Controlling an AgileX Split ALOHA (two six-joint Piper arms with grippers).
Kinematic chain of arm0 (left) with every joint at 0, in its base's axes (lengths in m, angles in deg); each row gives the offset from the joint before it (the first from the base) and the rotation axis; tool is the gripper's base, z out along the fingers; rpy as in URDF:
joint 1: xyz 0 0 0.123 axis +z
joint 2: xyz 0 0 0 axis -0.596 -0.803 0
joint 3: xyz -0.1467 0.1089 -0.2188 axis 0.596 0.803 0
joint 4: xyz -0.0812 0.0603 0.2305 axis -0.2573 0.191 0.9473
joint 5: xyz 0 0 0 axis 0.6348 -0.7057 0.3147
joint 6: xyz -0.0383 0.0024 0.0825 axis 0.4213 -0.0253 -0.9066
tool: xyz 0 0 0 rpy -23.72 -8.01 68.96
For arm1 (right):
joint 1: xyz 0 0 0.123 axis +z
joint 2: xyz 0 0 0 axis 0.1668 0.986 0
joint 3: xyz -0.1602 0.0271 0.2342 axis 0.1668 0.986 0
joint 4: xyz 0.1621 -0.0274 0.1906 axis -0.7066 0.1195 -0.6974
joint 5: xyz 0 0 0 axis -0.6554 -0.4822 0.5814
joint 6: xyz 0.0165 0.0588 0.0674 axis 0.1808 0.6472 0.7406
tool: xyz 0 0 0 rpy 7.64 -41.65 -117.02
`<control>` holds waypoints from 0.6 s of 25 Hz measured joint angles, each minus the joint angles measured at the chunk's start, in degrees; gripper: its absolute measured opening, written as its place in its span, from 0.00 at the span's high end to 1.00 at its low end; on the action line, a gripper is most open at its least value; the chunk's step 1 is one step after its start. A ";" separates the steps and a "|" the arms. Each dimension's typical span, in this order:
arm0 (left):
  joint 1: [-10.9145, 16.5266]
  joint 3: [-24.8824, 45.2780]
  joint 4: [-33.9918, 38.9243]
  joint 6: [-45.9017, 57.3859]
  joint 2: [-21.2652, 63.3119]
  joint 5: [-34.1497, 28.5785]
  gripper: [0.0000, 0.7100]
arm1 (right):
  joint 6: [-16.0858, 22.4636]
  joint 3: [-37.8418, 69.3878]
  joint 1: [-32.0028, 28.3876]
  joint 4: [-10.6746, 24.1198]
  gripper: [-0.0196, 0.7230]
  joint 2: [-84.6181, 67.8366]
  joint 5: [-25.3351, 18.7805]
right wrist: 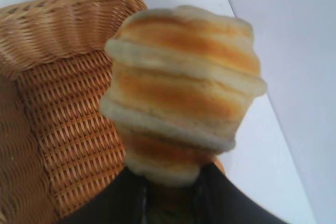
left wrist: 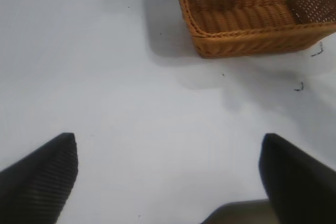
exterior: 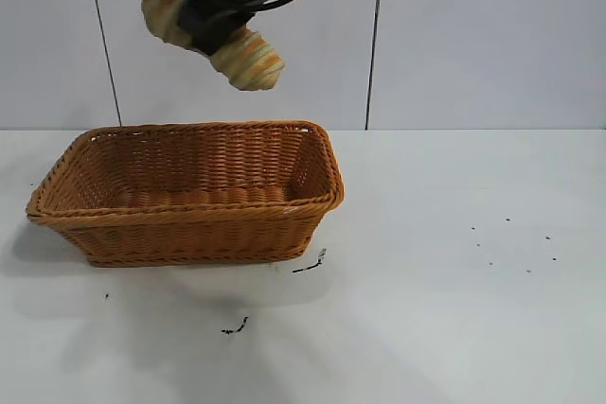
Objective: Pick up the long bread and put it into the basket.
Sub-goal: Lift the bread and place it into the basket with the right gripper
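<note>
Right fingers (exterior: 220,27) clamp long bread (exterior: 248,59) mid-length | above basket (exterior: 189,224) | left fingers (left wrist: 47,177) spread wide

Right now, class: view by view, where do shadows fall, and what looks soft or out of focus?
Exterior view: a soft shadow lies on the table around the basket.
Left wrist view: the left gripper fingers are blurred.
Right wrist view: the long bread, held by the right gripper, looks soft.

Middle of the long bread (exterior: 248,59) hidden behind the right gripper (exterior: 216,27).
</note>
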 joint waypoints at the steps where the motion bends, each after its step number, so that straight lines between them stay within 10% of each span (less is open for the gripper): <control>1: 0.00 0.00 0.00 0.00 0.00 0.00 0.03 | -0.96 0.00 0.00 -0.28 0.84 0.87 0.02; 15: 0.00 0.00 0.00 0.00 0.00 0.00 0.03 | -2.58 0.00 0.00 -4.86 0.84 9.43 4.92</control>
